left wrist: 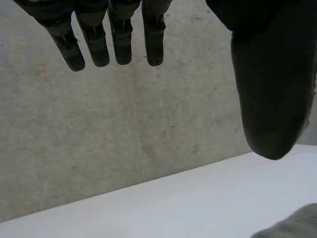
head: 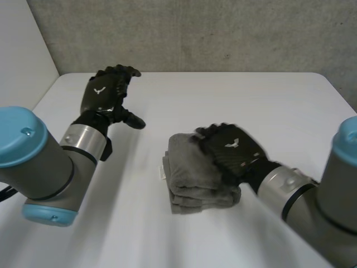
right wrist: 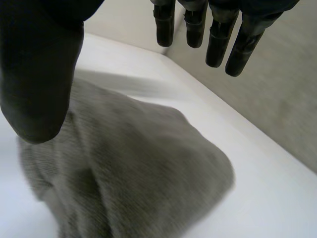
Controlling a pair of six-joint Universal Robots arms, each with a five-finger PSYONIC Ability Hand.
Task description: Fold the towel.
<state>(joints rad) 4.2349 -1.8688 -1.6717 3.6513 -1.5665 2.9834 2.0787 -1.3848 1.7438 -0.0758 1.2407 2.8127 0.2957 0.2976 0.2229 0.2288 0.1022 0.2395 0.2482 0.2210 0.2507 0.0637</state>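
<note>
Since folded already by the look of it, needs perhaps only a press or a last tidy. Find the towel (head: 187,170) as a thick grey layered bundle on the desk (head: 223,95), right of middle and toward the near edge, long axis running far to near. Lies directly under the right robot hand (head: 231,151), held with fingers straight and thumb spread apart, clamped on nothing; touching the cloth or just above it, cannot tell. Sits well apart from the left robot hand (head: 100,95), lifted off to the left, fingers straight, thumb apart, holding nothing. Falls to the right arm as the nearer. Carries a small white tag (head: 163,172) on the edge facing left; no writing readable
</note>
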